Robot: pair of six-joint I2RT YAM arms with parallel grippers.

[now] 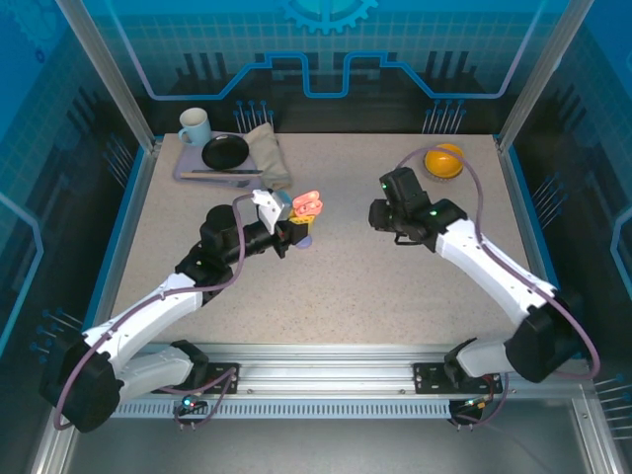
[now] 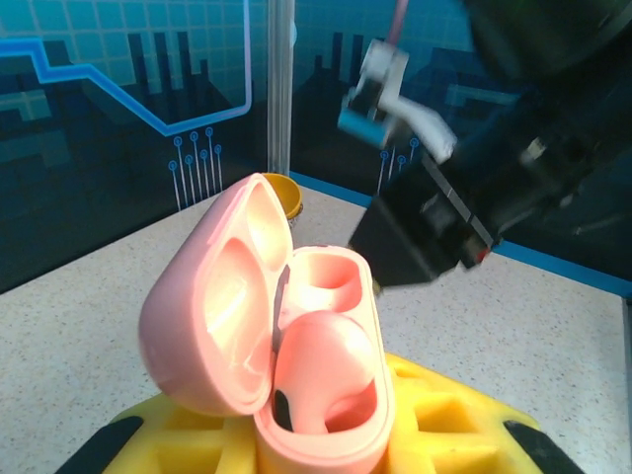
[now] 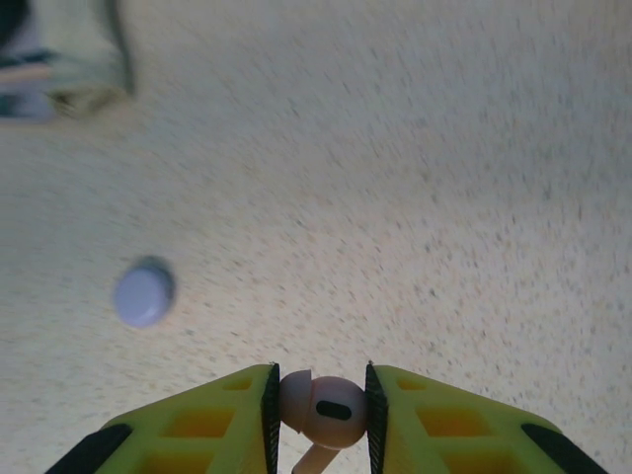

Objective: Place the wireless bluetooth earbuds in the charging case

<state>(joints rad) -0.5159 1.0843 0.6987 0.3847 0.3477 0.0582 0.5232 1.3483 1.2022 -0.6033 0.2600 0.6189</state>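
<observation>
Right tool [image 3: 318,400] is pinching a pink earbud [image 3: 326,410] (stem trailing back between its fingers [image 3: 197,430]). Left tool [image 1: 294,235] is gripping the open pink charging case [image 2: 232,316], near, leftward of the right tool, empty socket [image 2: 321,281] showing.

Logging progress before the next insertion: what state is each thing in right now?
Pink case: lid open, held in the left jaws.
Seated earbud: in one socket; the other socket is empty.
Second pink earbud: clamped in the right jaws.
Purple case: on the table, looks closed.
Mug: upright.
</observation>
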